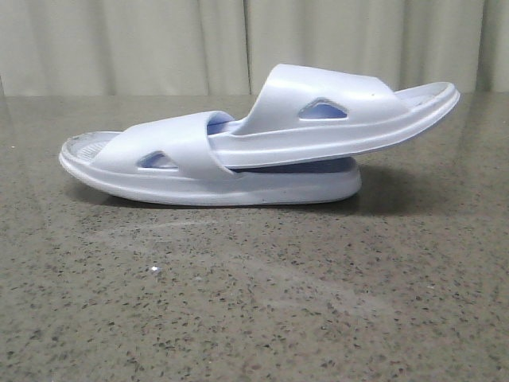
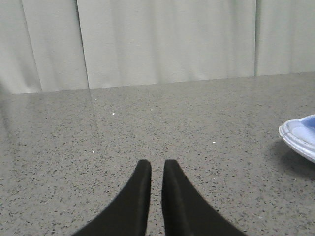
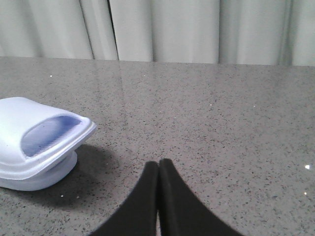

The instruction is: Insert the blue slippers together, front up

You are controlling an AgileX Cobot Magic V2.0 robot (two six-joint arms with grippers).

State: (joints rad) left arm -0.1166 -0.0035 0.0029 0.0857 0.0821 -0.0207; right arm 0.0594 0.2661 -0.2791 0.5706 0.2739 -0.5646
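Observation:
Two pale blue slippers lie nested on the grey speckled table point(image 1: 254, 310). The lower slipper point(image 1: 262, 187) lies flat, sole down. The upper slipper point(image 1: 278, 103) has one end tucked under the lower one's strap point(image 1: 171, 139), and its other end tilts up to the right. No gripper shows in the front view. My left gripper point(image 2: 157, 165) is empty, its fingers almost together, with a slipper tip point(image 2: 300, 136) off to one side. My right gripper point(image 3: 158, 163) is shut and empty, with the stacked slipper ends point(image 3: 42, 132) off to the left.
Pale curtains point(image 1: 238, 40) hang behind the table's far edge. Nothing else stands on the table in these views.

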